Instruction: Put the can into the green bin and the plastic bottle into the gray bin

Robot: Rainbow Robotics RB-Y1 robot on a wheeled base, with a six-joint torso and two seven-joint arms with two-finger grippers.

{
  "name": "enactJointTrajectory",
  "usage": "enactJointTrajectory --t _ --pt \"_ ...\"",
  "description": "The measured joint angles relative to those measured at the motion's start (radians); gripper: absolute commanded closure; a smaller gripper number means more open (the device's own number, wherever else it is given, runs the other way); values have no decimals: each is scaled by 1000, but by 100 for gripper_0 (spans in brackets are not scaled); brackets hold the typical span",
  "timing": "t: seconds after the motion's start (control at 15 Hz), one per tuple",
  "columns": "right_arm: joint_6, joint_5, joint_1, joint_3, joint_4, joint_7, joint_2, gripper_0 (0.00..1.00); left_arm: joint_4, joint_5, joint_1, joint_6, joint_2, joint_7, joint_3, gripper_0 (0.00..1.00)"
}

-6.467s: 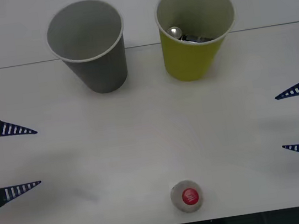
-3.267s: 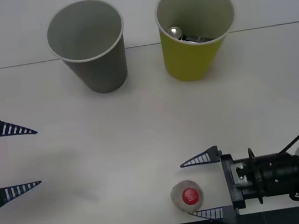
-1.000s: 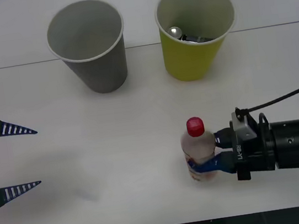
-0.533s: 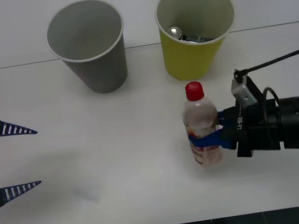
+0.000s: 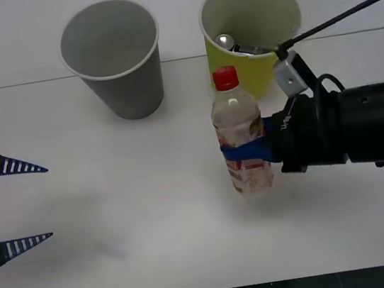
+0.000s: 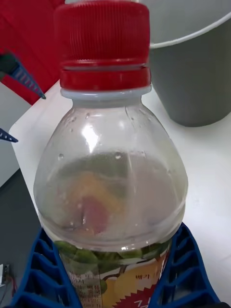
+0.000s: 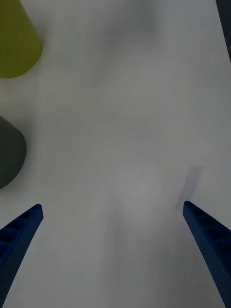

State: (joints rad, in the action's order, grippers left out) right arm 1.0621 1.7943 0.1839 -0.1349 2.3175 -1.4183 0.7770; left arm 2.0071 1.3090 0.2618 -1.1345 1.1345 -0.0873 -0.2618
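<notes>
Right claw (image 5: pixel 254 151) grips the upright plastic bottle (image 5: pixel 241 133) mid-frame, just before the green bin (image 5: pixel 252 35); left claw (image 5: pixel 15 206) gapes wide at left edge.

glossy clear plastic bottle (image 5: pixel 241 137), matt table (image 5: pixel 152 214)

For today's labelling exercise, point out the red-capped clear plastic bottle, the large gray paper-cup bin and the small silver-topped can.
Red-capped clear plastic bottle (image 5: pixel 235 120): front view, on its clear shoulder.
Large gray paper-cup bin (image 5: pixel 135 95): front view, on its outer wall.
Small silver-topped can (image 5: pixel 224 40): front view, on its shiny round end.
</notes>
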Motion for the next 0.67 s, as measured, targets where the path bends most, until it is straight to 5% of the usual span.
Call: enactJointTrajectory --t 0.67 --pt "47 46 417 -118 -226 -4 -67 100 0 0 0 0 0 0 0 0"
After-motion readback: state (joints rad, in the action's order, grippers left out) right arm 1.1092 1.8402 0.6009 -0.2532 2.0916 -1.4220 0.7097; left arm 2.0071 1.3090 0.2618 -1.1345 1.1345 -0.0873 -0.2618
